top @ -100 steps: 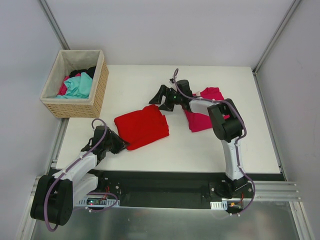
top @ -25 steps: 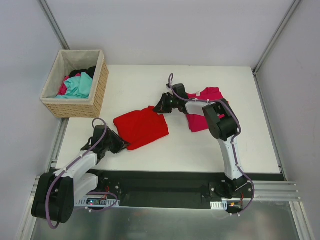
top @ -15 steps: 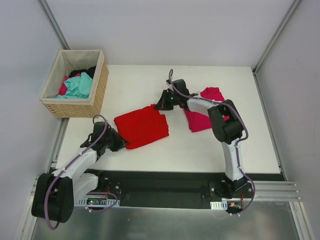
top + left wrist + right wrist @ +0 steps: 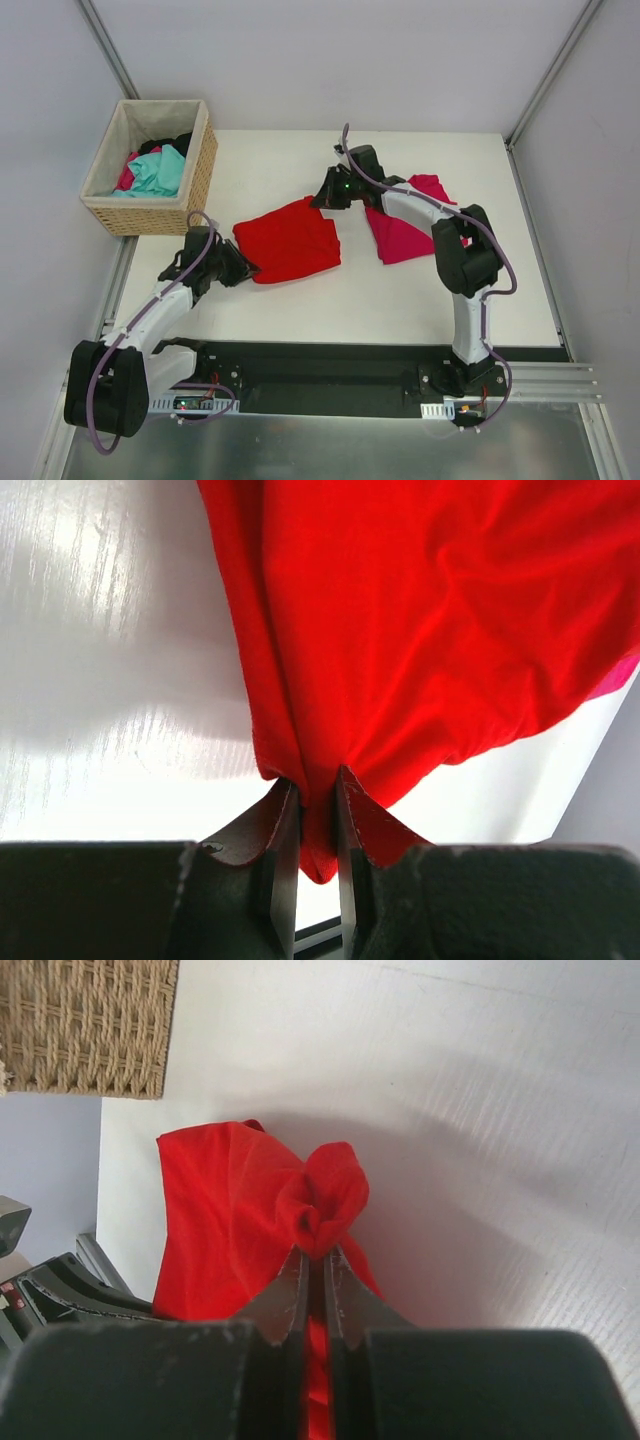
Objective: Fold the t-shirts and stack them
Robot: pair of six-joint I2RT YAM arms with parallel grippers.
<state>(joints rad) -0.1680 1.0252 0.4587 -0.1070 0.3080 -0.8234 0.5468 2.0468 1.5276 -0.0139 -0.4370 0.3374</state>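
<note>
Two pinches carry the red t-shirt (image 4: 290, 240), one at each end. Nearest the bases, the left gripper (image 4: 310, 785) has its jaws nearly closed on a bunched fold at the shirt's near-left corner. The cloth fans out beyond it over the table (image 4: 280, 160).

To do this step well, I judge the arms should move together and keep the fabric evenly taut. That way the folded bundle travels flat and does not sag open. Its middle seems to rest on the table, though the overhead view does not settle that.

Farther out, the right gripper (image 4: 312, 1260) is clamped tight on a rosette of red cloth at the far-right corner. Just beside it lies the pink t-shirt (image 4: 400, 238), partly under the right arm, the likely base for the stack. The basket (image 4: 195, 170) stands at the far left, well apart.
</note>
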